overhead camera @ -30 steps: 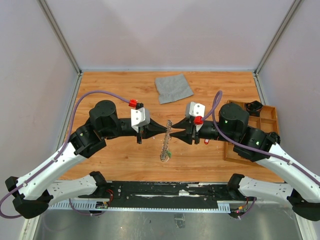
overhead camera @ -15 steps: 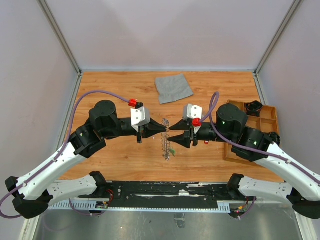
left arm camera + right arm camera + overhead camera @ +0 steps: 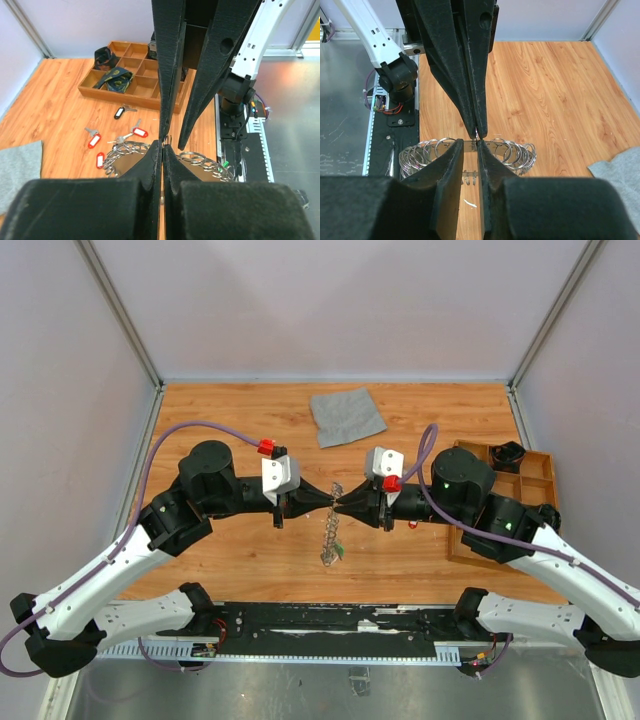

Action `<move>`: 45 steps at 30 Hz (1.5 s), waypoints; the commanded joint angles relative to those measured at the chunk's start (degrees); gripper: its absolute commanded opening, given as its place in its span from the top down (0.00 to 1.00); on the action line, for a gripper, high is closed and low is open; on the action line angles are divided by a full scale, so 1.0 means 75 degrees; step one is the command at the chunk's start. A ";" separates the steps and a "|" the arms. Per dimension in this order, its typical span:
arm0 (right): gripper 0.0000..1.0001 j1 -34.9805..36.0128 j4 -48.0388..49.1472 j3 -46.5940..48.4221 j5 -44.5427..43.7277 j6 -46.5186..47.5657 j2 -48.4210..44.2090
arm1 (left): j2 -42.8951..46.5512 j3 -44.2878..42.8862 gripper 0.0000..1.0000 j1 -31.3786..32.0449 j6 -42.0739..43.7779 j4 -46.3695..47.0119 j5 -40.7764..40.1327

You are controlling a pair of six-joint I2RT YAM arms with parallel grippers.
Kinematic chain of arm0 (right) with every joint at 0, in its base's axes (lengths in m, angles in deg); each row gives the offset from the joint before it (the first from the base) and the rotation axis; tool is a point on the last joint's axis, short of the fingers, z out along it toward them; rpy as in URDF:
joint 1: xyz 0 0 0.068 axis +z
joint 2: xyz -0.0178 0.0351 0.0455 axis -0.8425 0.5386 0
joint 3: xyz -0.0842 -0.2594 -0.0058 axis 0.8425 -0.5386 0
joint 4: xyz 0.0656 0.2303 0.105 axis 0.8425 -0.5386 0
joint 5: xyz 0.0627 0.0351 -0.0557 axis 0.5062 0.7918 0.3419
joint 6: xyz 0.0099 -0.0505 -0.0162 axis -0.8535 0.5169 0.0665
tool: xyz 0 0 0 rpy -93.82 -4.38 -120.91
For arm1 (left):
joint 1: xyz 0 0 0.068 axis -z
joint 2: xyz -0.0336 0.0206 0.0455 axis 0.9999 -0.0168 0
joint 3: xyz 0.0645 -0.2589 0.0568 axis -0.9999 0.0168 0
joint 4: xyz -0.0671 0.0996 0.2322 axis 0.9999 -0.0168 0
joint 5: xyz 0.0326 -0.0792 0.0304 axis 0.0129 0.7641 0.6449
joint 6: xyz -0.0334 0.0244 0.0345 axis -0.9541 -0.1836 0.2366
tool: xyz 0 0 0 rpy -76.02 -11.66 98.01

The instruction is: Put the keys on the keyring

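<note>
Where pale walls [image 3: 330,310] enclose it, the wooden table [image 3: 230,410] bears scattered keys [image 3: 94,140].

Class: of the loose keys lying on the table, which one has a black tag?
The key nearest the wooden tray: its tag is black, whereas the other loose keys beside it carry red tags.

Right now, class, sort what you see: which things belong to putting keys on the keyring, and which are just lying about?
For the job: keyring; loose tagged keys.
Lying about: grey cloth; wooden tray; black parts in the tray.
</note>
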 commanded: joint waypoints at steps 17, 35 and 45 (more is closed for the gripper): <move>1.00 0.0062 0.1242 -0.0641 -0.0342 0.0195 -0.0378 | 0.0386 -0.0286 0.92 0.0060 -0.0117 0.0466 0.0475; 1.00 0.0074 0.6103 -0.2669 0.0602 0.0887 -0.1645 | 0.0809 0.0094 0.75 0.0060 -0.1465 0.1963 0.0482; 1.00 0.0129 0.7947 -0.3104 0.1585 0.1797 -0.1548 | 0.0866 0.0073 0.75 0.0060 -0.1295 0.2023 0.0563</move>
